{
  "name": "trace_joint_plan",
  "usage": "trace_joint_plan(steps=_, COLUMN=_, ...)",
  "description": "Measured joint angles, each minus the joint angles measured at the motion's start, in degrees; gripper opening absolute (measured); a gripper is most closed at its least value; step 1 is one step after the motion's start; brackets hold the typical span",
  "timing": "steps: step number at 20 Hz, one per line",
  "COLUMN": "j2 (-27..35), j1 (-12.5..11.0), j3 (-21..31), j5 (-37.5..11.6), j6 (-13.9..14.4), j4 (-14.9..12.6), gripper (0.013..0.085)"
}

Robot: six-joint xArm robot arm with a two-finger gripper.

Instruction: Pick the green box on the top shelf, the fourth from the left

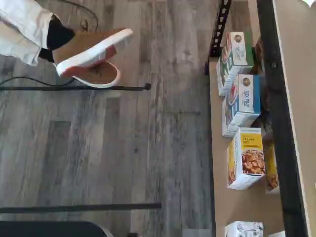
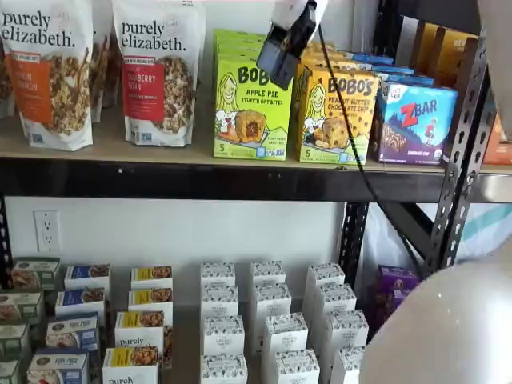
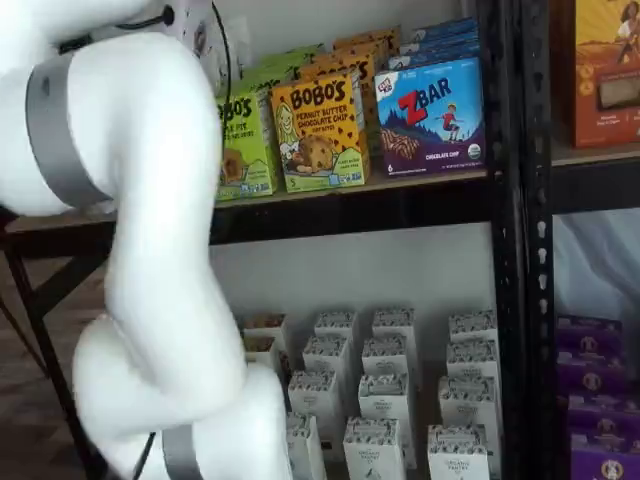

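Hanging before the green box point(image 2: 251, 112) on the top shelf point(image 2: 200, 164), the gripper point(image 2: 282, 50) hides its fingers; grip state unclear. One green box fronts its row.

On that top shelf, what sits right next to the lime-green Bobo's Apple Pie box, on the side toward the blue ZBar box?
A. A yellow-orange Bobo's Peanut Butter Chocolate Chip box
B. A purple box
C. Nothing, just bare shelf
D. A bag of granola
A: in both shelf views the yellow-orange Bobo's box stands directly between the green box and the ZBar box on the top shelf.
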Motion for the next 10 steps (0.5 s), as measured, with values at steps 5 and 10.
trace_joint_plan(steps=5, j2=0.62, j1=-0.06, j3=-0.53, j5=1.73, j6=-0.35, j4=-2.22, gripper=0.085)
trace_joint_plan(steps=10, j2=-0.43, j1=-1.26, j3=1.25, j5=0.23, j6=-1.52, j4=-0.71, gripper=0.085)
